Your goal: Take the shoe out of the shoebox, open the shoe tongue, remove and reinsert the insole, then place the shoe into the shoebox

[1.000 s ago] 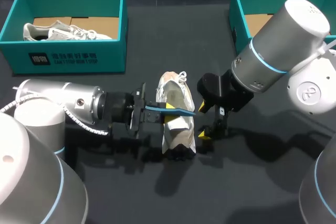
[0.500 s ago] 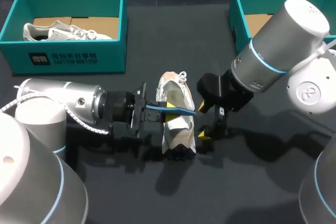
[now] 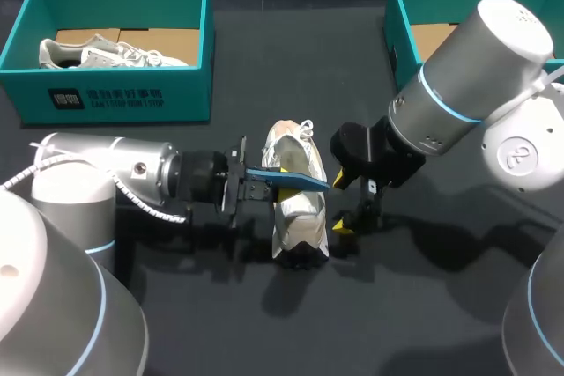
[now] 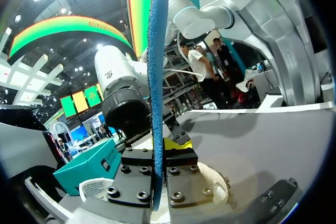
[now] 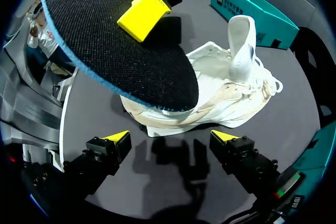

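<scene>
Insole [image 3: 304, 182] in left gripper [image 3: 264, 184] spans shoe [image 3: 300, 213], right gripper [image 3: 340, 205] beside.

- The left arm [image 3: 106, 173] is made of fat, round, silver-grey tubes with a thin light-blue ring.
- A white curly cable [image 3: 42, 154] runs beside it.
- The left gripper [image 4: 157, 153] is black, with flat blocks, small silver screws [image 4: 137, 195] and a yellow tip.
- The right arm [image 3: 476, 68] is pale grey and round, with a blue ring and a round mark on one end cap [image 3: 520, 156].
- The right gripper [image 5: 172, 137] has two black fingers [image 5: 107, 153] with bright yellow tips.
</scene>
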